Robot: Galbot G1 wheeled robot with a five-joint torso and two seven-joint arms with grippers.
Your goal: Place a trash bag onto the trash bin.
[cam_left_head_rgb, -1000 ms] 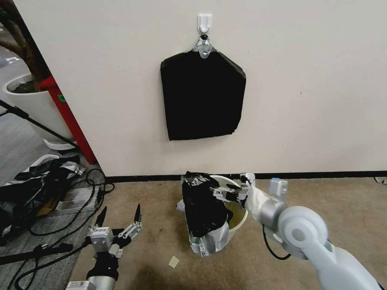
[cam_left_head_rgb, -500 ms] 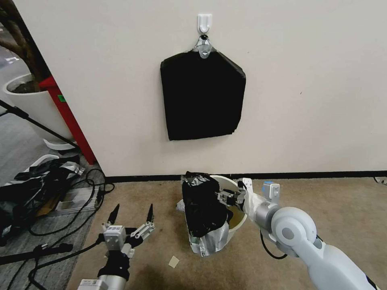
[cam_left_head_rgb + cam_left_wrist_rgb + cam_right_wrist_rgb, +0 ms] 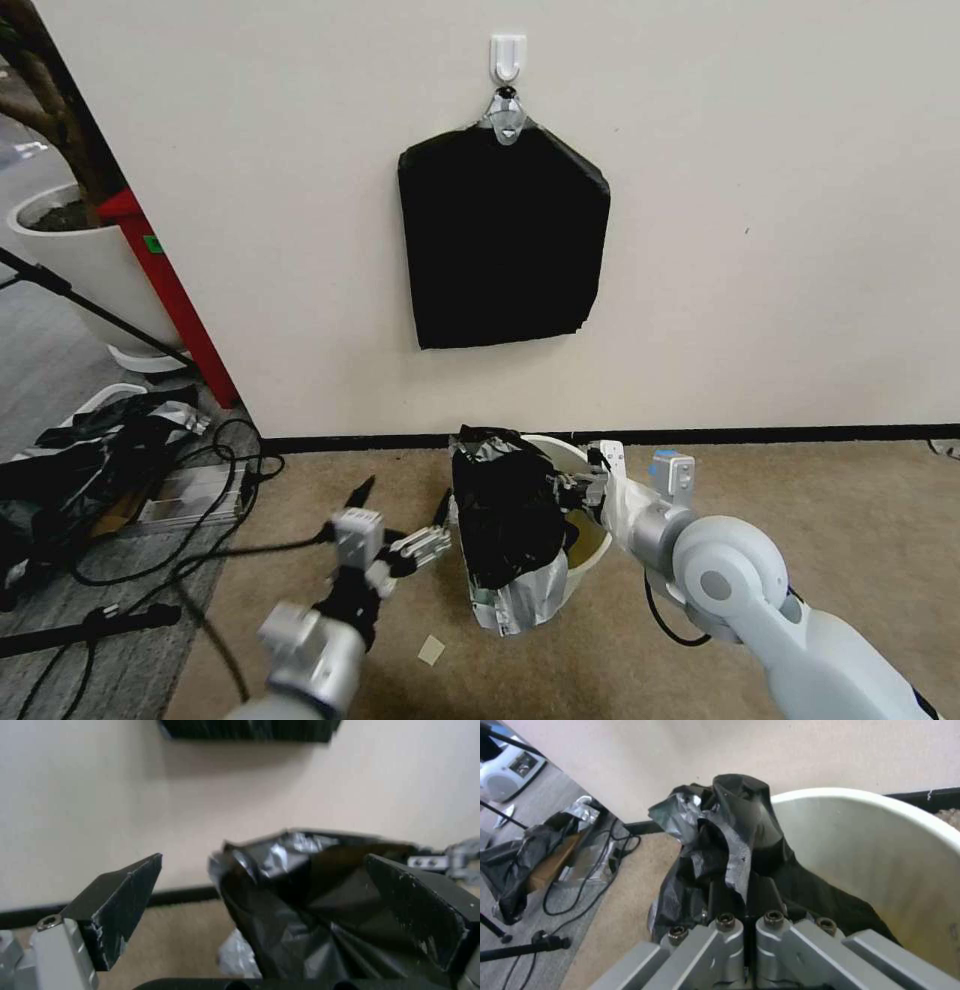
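In the head view, the trash bin (image 3: 585,545) is seen standing on the carpet close to the far wall, and the trash bag (image 3: 505,515) is draped in a crumpled heap over the bin's left rim, its black film and silver-grey tape patches hanging down the left outer wall toward the floor, so that its long axis runs roughly up and down. The right gripper (image 3: 572,492) is placed over the bin's mouth, at the right edge of the bag, while the left gripper (image 3: 400,505) is held just left of the bag with its two dark fingers spread wide and nothing between them. The bag thus lies to the right of the left fingers, between the two grippers (the right one being the one already at the film). In the left wrist view, the left gripper (image 3: 265,900) is shown with its fingers well apart, and the bag (image 3: 300,907) is seen beyond them, nearer to one finger than to the other, its taped rim standing uppermost; no contact with the film can be made out. In the right wrist view, the right gripper (image 3: 744,928) is seen with its fingers drawn together on a fold of the bag (image 3: 725,847), which rises from them as a bunched column, and the bin (image 3: 875,843) is seen with its cream inner wall open beside the bag, only a small part of the film lying inside it.
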